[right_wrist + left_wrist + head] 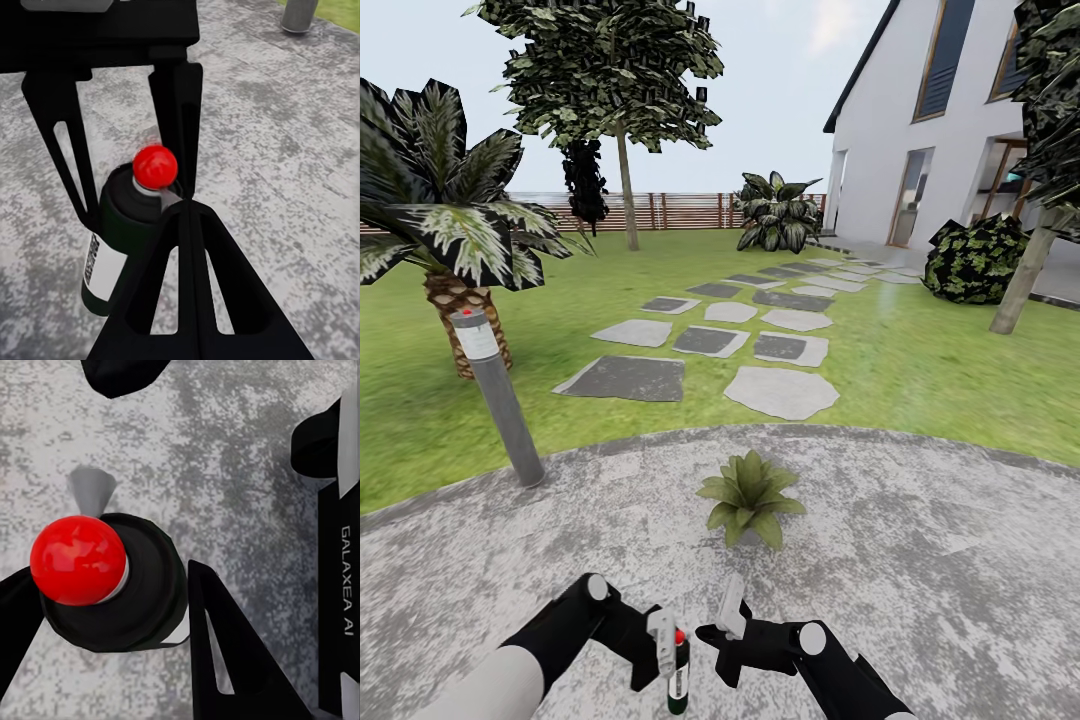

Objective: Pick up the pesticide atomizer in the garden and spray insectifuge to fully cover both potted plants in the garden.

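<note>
near edge of patio [920, 560]: left pincer [666, 640] clamps pesticide atomizer [678, 675]; right pincer [728, 625] jaws closed, empty. risk: spray falls short of potted plant [750, 495].

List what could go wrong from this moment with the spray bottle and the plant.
1. The left pincer grips the spray bottle near its top, so the bottle may slip or tilt.
2. The right pincer sits very close to the bottle's red button and could knock it.
3. The potted plant is some way ahead on the stone patio, so spray from here might fall short.
</note>
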You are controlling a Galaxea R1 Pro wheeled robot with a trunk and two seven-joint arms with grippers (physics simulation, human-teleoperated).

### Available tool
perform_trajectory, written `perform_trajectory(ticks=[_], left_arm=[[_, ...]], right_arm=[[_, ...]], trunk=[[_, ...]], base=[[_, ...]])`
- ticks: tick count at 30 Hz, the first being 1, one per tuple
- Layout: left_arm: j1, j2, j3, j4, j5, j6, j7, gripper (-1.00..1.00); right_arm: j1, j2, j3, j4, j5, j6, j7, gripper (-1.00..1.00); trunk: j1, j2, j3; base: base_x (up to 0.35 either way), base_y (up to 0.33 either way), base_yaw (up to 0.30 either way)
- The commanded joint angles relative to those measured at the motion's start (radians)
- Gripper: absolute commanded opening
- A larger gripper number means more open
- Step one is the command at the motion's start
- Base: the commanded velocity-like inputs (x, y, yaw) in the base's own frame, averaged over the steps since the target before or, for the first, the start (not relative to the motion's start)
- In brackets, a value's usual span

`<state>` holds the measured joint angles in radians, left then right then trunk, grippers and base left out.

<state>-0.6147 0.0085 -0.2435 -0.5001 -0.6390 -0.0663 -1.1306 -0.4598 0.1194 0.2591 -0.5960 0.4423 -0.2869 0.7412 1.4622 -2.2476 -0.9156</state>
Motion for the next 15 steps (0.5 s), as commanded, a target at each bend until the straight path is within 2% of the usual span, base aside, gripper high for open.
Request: perform_trajectory(ticks=[1, 15], left_arm=[[0.000, -0.002, -0.003, -0.002, -0.004, -0.007, 0.000, -1.00], [-0.002, -0.012, -0.003, -0.002, -0.002, -0.007, 0.000, -1.00]], right_arm=[[0.000, 0.000, -0.001, -0.001, 0.010, -0.006, 0.000, -1.00], [0.000, 0.000, -0.001, -0.001, 0.010, -0.005, 0.000, -1.00]], trunk=[[0.000, 0.000, -0.001], [0.000, 0.000, -0.001]], base=[[0.000, 0.000, 0.000], [0.000, 0.000, 0.000]])
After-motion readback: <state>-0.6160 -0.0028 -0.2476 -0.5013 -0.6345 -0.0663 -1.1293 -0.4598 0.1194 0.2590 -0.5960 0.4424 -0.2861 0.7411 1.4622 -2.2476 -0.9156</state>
